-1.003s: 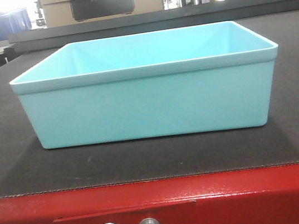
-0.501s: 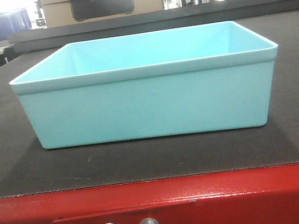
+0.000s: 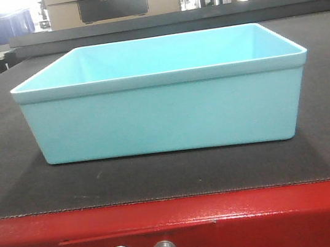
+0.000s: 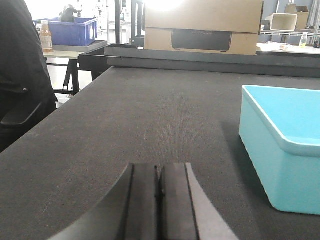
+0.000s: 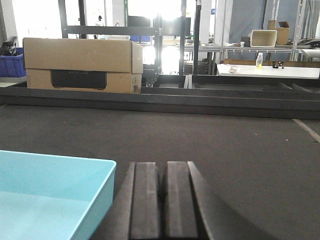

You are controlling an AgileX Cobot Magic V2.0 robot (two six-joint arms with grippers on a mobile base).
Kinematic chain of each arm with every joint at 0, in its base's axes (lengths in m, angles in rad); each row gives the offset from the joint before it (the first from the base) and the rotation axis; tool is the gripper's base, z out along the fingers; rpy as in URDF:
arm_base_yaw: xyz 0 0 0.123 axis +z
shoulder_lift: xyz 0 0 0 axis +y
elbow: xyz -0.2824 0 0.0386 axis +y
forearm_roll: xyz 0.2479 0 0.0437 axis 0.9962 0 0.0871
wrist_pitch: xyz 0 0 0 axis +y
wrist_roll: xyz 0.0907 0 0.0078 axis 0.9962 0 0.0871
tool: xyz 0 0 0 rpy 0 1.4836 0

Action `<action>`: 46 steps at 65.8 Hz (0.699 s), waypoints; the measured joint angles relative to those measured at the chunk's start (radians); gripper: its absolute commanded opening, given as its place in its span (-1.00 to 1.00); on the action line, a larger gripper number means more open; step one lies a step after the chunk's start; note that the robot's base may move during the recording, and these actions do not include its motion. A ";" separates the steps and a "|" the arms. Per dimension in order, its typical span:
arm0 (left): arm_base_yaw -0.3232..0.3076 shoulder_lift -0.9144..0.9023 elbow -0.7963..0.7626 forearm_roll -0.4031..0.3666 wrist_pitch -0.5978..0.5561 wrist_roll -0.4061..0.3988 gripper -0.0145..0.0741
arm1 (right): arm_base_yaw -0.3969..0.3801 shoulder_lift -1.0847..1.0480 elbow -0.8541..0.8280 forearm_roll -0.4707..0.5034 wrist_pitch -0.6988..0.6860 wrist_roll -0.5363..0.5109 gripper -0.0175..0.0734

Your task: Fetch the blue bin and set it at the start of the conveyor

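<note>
The blue bin (image 3: 162, 96), a pale turquoise tub, stands upright and empty on the dark grey conveyor belt (image 3: 3, 123), just behind the red frame edge (image 3: 228, 213). In the left wrist view the bin (image 4: 282, 145) is at the right, and my left gripper (image 4: 158, 172) is shut and empty over the belt to its left. In the right wrist view the bin's corner (image 5: 50, 190) is at the lower left, and my right gripper (image 5: 164, 170) is shut and empty just to its right. Neither gripper touches the bin.
A cardboard box (image 5: 82, 65) sits beyond the belt's far rail (image 5: 200, 100). A dark blue bin (image 4: 72, 31) and a bottle (image 4: 46, 37) stand on a table at the far left. A person in dark clothes (image 4: 20, 75) stands at the belt's left side.
</note>
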State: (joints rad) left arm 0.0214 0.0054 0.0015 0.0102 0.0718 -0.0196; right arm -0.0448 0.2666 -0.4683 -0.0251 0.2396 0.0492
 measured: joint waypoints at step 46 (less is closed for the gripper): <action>0.000 0.000 0.000 0.000 0.000 0.000 -0.92 | -0.120 -0.226 0.321 0.132 -0.087 -0.119 -0.97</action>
State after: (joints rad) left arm 0.0214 0.0054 0.0015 0.0102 0.0718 -0.0196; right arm -0.1652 0.0404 -0.1477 0.1066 0.1523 -0.0696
